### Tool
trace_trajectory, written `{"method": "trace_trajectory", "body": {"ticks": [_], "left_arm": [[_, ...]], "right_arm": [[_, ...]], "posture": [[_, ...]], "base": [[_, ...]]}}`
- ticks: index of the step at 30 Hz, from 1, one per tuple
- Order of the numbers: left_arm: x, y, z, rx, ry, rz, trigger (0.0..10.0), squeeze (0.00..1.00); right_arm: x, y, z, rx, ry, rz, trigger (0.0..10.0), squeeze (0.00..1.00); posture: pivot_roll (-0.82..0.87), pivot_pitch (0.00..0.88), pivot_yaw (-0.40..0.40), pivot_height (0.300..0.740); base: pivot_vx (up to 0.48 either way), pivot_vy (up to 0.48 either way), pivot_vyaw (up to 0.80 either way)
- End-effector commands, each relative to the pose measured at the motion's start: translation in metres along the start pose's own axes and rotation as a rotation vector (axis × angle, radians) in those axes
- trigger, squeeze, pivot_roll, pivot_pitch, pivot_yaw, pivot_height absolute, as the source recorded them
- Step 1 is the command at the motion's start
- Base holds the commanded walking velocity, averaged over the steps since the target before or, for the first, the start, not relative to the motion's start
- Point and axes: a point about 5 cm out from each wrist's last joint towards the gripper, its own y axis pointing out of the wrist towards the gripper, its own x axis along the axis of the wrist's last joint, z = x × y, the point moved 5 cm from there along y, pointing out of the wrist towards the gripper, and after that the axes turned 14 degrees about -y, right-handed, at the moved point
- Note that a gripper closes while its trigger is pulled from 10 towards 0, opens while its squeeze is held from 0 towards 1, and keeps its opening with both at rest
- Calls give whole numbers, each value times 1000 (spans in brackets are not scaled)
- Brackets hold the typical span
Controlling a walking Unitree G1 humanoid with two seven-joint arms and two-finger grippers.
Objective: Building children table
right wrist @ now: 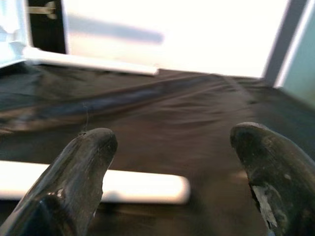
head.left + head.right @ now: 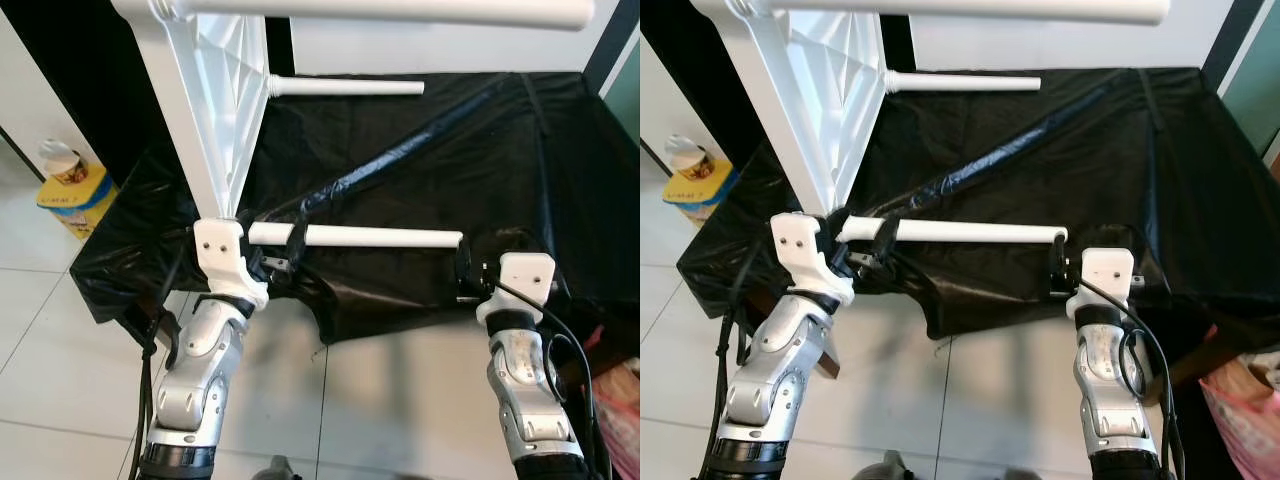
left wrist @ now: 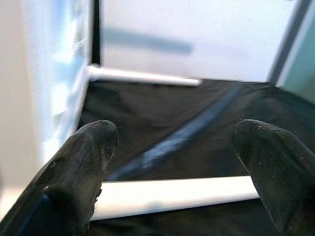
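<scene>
leg: white table leg [image 2: 370, 237] lies between both claws, at desk [image 2: 500, 150] front edge
left claw [image 3: 172, 162]: wide, straddling leg's near end
right claw [image 1: 172, 167]: wide, at leg's free tip
frame: white tabletop [image 2: 215, 110] upright, beyond left claw
cup [image 2: 62, 162]: on yellow box [image 2: 75, 200], floor, far left of left claw

Pale square floor tiles [image 2: 60, 330] with thin dark joints fill the lower part of the frame. A black plastic sheet [image 2: 480, 150] drapes over a low surface across the middle. A white wall [image 2: 420, 45] runs along the top, and a yellow box [image 2: 75, 200] stands at far left.
</scene>
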Motion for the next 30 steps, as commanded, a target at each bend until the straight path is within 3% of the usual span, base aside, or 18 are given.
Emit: {"method": "trace_trajectory", "body": {"ticks": [1, 8, 9, 13, 18, 23, 25, 26, 27, 29, 30], "left_arm": [[-1, -1, 1, 10, -3, 2, 10000, 0], [-3, -1, 1, 8, -12, 14, 10000, 0], [-5, -1, 0, 0, -16, 28, 10000, 0], [-7, -2, -3, -21, -18, 46, 10000, 0], [-14, -1, -10, -76, -21, 99, 10000, 0], [-22, 1, -15, -107, -19, 149, 10000, 0], [-32, 8, -22, -137, -34, 203, 10000, 0], [-32, 8, -22, -137, -34, 203, 10000, 0], [-35, 15, -27, -154, -47, 223, 10000, 0], [-35, 15, -27, -154, -47, 223, 10000, 0], [-35, 20, -28, -152, -55, 224, 10000, 0]], "right_arm": [[-1, -1, 2, 15, -3, 6, 10000, 0], [-5, 1, -1, -16, -57, 51, 10000, 0], [-1, 3, -3, -37, -140, 47, 10000, 0], [11, 5, 0, -21, -223, 6, 10000, 0], [44, 8, 1, -43, -367, -112, 10000, 0], [61, 12, 1, -71, -391, -158, 10000, 0], [96, 15, 6, -100, -470, -311, 10000, 0], [96, 15, 6, -100, -470, -311, 10000, 0], [118, 15, 14, -102, -526, -424, 10000, 0], [118, 15, 14, -102, -526, -424, 10000, 0], [126, 14, 21, -89, -548, -461, 10000, 1000]], "posture": [[61, 92, 23, 740], [58, 101, 28, 740], [57, 102, 29, 740], [54, 107, 36, 740], [51, 114, 44, 740], [50, 118, 51, 740], [46, 119, 60, 740], [46, 119, 60, 740], [42, 119, 66, 740], [42, 119, 66, 740], [42, 118, 69, 740]], "base": [[0, 0, 0], [0, 0, 0], [0, 0, 0], [0, 0, 0], [0, 0, 0], [0, 0, 0], [0, 0, 0], [0, 0, 0], [0, 0, 0], [0, 0, 0], [0, 0, 0]]}}
